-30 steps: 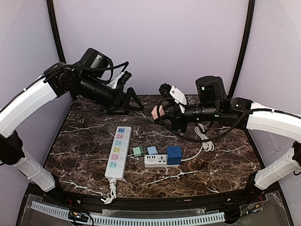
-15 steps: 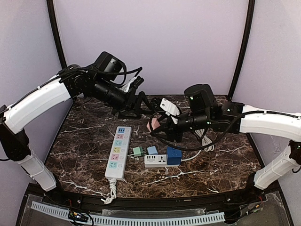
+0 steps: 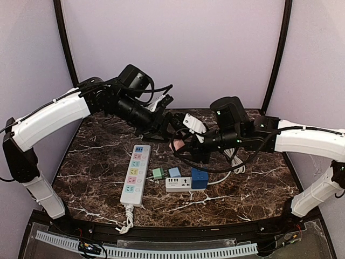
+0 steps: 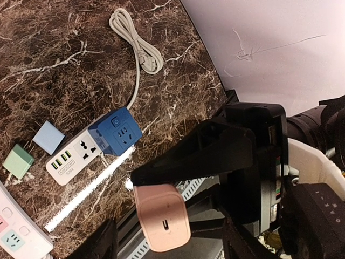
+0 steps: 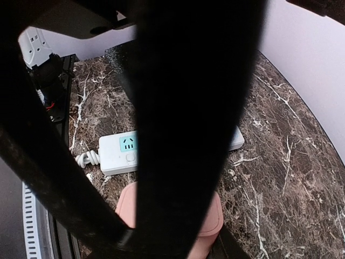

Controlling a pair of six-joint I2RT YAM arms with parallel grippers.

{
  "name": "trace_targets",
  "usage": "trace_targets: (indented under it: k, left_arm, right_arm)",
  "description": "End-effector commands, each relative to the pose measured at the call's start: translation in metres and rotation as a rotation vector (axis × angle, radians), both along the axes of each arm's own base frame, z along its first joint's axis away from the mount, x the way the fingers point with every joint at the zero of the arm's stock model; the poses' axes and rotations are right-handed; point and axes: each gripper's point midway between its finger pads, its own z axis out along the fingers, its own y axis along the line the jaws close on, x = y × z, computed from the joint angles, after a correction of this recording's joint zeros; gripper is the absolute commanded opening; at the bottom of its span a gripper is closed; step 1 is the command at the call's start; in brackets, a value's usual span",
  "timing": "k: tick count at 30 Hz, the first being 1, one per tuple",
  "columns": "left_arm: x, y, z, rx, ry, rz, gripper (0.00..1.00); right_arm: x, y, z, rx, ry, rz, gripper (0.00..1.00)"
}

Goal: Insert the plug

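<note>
Over the marble table (image 3: 97, 162), right gripper (image 3: 181, 141) pinches the pink plug (image 4: 161, 216); left gripper (image 3: 171, 127) hangs half-open just beside it.

Green adapter (image 3: 157, 173) beside light-blue adapter (image 3: 174, 172), near blue cube socket (image 3: 199, 177), on marble table (image 3: 259, 183)

No text, brand or number can be read anywhere. The white socket block (image 4: 73, 159) carries a line of small print under its ports, too fine to make out. The blue cube (image 4: 119, 129) shows only a tiny round mark and socket holes on top.
</note>
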Motion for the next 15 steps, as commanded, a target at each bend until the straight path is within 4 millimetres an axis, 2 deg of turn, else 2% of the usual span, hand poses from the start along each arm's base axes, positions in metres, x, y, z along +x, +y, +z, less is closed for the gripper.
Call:
trace_targets:
  k: [1,10,15]
  left_arm:
    - [-0.005,-0.005,0.002,-0.025,0.002,-0.025,0.64]
    - [-0.015,-0.009,-0.014,-0.011,0.038,-0.04,0.57]
    - [-0.017,-0.007,-0.018,0.006,0.028,-0.034,0.5]
  right_arm:
    - [-0.006,0.005,0.02,0.032,-0.031,0.014,0.0]
    - [-0.006,0.01,0.017,-0.003,-0.042,-0.002,0.0]
    - [-0.008,0.012,0.013,-0.03,-0.047,-0.009,0.0]
